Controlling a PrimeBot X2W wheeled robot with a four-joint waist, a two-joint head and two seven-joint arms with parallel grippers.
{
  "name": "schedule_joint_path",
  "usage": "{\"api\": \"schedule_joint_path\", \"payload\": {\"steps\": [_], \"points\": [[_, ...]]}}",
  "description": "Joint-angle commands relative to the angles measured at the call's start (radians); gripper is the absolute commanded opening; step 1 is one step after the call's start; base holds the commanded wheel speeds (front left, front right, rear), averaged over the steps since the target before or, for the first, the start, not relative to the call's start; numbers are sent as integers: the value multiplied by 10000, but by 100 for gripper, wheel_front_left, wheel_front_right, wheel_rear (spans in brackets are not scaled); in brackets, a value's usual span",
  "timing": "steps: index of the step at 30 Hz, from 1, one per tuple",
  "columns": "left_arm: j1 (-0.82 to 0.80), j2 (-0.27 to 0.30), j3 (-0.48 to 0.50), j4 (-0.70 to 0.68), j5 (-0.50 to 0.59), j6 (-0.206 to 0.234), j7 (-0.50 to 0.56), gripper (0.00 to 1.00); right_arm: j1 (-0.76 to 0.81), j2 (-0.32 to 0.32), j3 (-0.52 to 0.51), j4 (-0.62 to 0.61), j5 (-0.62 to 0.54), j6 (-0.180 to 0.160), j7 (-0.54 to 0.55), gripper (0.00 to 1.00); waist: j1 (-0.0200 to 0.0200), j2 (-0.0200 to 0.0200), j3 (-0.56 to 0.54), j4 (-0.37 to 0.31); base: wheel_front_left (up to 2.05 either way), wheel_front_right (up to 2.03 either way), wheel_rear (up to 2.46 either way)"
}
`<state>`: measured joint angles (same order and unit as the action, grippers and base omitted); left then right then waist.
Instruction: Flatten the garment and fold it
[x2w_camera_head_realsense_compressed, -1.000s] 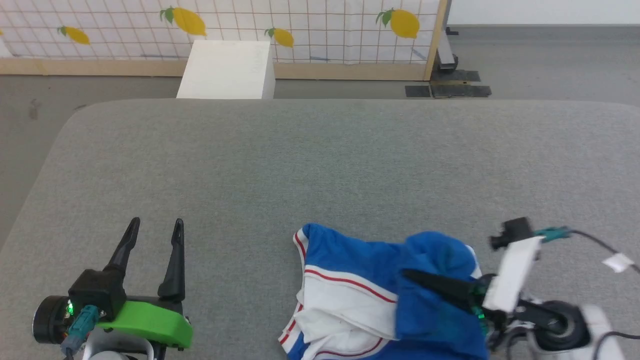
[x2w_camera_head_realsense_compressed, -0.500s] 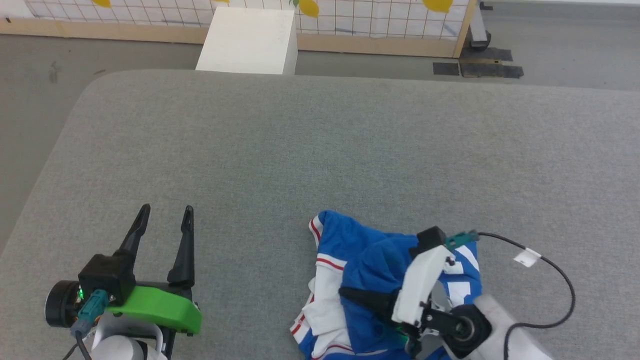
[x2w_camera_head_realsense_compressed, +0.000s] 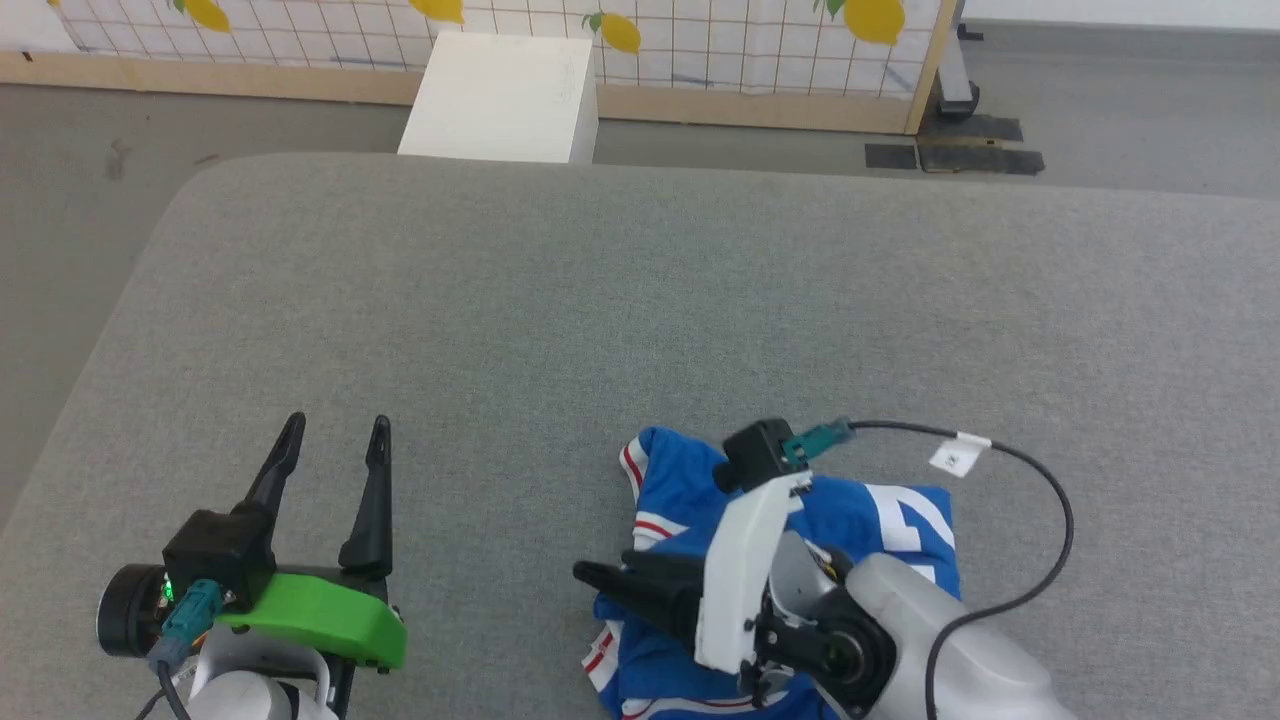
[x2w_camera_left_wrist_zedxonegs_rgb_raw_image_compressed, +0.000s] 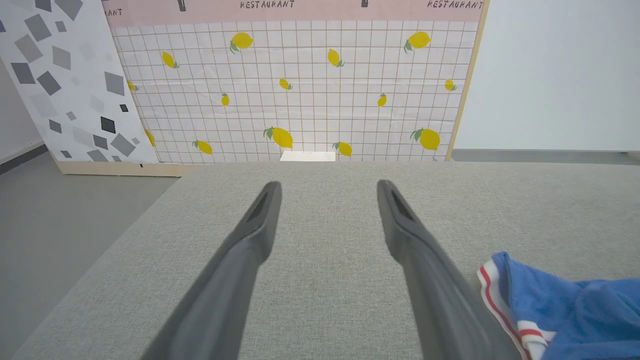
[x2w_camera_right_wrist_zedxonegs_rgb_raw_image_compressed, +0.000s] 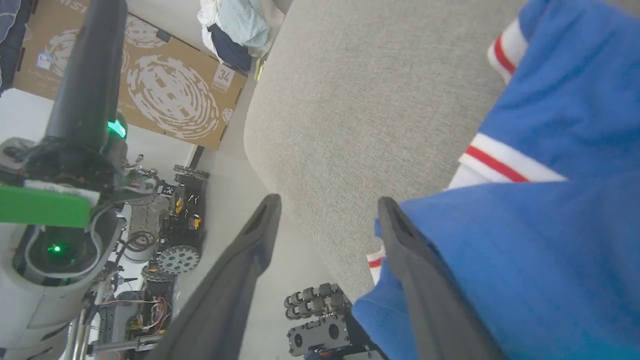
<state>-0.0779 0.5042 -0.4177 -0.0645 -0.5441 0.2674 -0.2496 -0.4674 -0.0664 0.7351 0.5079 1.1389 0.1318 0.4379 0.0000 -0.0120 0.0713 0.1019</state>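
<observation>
At the near edge of the scene, the right pincer was seen with its two dark fingers parted and nothing between them. It was laid low across the near-left part of the garment. In the right wrist view, one finger of that pincer was pressed against the blue cloth, while the gap between the fingers was left empty.

The garment, a royal-blue jersey shirt, was found folded over into a compact bundle close to the near edge of the grey counter. Layers were doubled over one another. Red-and-white striped trim was shown along its left side, and part of a white print on its right side.

Well apart from the garment, on the robot's left, the left pincer was held wide open and empty above the bare counter. In the left wrist view, the garment's striped edge was seen just beside the fingers of that pincer.

Beyond the garment, a broad stretch of counter was seen, then a white box and a lemon-patterned screen.

The task was judged to be well along: the shirt had been folded, and its right part had just been brought over to the left.
</observation>
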Motion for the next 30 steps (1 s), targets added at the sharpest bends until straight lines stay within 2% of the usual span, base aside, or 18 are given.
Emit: {"api": "schedule_joint_path", "payload": {"steps": [1,6,9,11,14,19,24,30], "points": [[-38,-35,37,27,55,-31,-76,100,-288,-144,249,-279,-399,-11,-345,100,0,120,-69,-38,0,0,0],[78,0,99,22,50,0,-85,100,-887,-823,1421,-1051,-2429,-11,-1932,100,0,120,-202,-206,0,0,0],[140,6,82,-9,65,47,-82,100,-998,-1129,1421,-1016,-3597,-11,-2922,100,0,120,-306,-312,0,0,0],[188,9,82,-26,63,92,-77,100,-903,-1260,994,-861,-4372,-11,-3614,100,0,120,-381,-390,0,0,0],[290,16,102,-39,43,153,-77,100,-460,-1290,-212,-597,-5432,-11,-4553,100,0,120,-510,-532,0,0,0],[471,-13,200,-78,21,280,-87,100,579,-1293,-2360,-772,-6682,-11,-5333,100,0,120,-665,-788,0,0,0],[606,-37,274,-55,50,339,-98,100,1622,-1385,-4249,-1591,-7688,-11,-5487,100,0,120,-777,-1024,0,0,0],[776,-80,440,9,63,369,-109,100,2841,-1221,-6262,-3285,-8417,-11,-5295,100,0,120,-873,-1264,0,0,0]]}}
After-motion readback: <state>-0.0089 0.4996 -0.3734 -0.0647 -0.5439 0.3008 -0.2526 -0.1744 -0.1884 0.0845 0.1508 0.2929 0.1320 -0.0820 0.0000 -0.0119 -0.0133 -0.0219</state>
